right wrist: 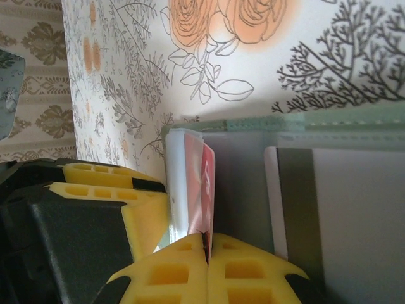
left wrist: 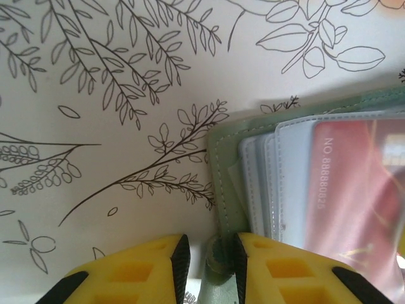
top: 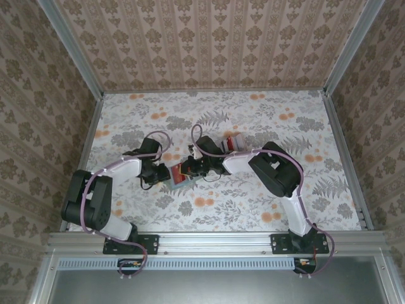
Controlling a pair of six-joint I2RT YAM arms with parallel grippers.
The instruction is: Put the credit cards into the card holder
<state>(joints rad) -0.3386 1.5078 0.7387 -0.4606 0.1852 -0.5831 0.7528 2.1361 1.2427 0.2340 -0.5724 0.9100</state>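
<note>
Count at that frame: two arms, two grippers – left gripper [top: 159, 173] and right gripper [top: 190, 169], each with two yellow fingers [left wrist: 158, 266]. One card holder [left wrist: 223, 183], grey-green, lay open. Cards: one red card [left wrist: 361, 190] was clearly visible, and one white card with a dark stripe [right wrist: 342, 215] sat at 3 o'clock of it in the right wrist view. Clear sleeve edges numbered about three; total card count couldn't be determined.

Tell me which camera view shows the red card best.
The left wrist view: the red card faces the camera inside a clear sleeve of the card holder, its printed number legible. The right wrist view shows it edge-on, pinched by the right gripper. The top view gives a small red patch.
</note>
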